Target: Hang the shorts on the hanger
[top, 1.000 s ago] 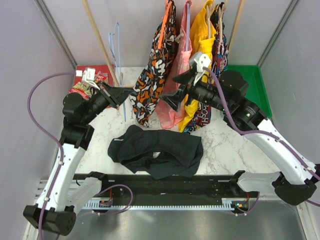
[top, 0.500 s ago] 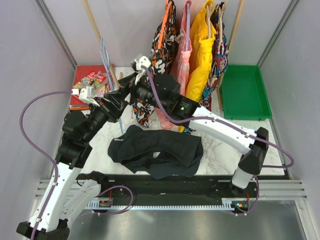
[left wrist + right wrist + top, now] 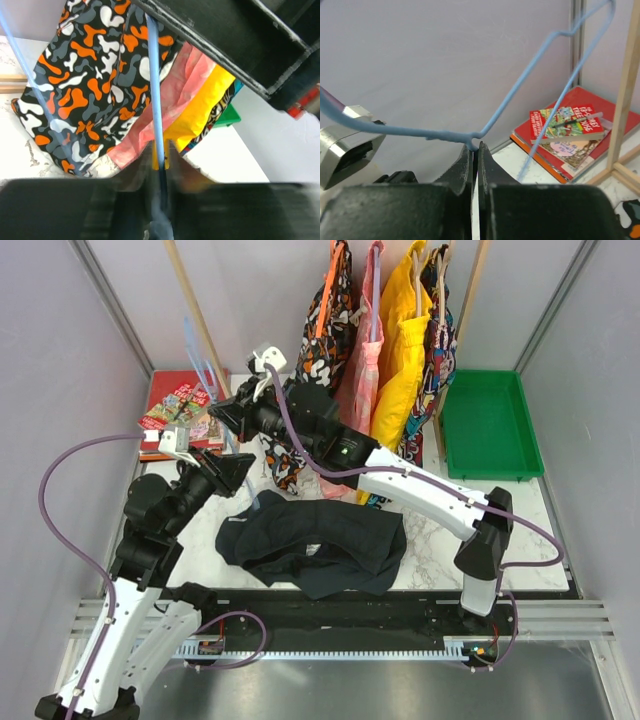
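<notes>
"Pale-blue wire up at ten o'clock: why is the hanger (image 3: 445, 134) held off the tabletop (image 3: 440, 530)?" one asks.

"The right end effector (image 3: 475, 150) is clamped tight on the twist at its neck," says the other. "That probably keeps the frame clear for threading. The left end effector (image 3: 159, 170) straddles a lower wire, likely to steady it. Blur hides whether it actually grips."

"And the shorts (image 3: 310, 540)?"

"Crumpled at six o'clock, close to the arm bases, and neither arm touches them. By his reckoning, one arm must let go of the wire to fetch them."
</notes>
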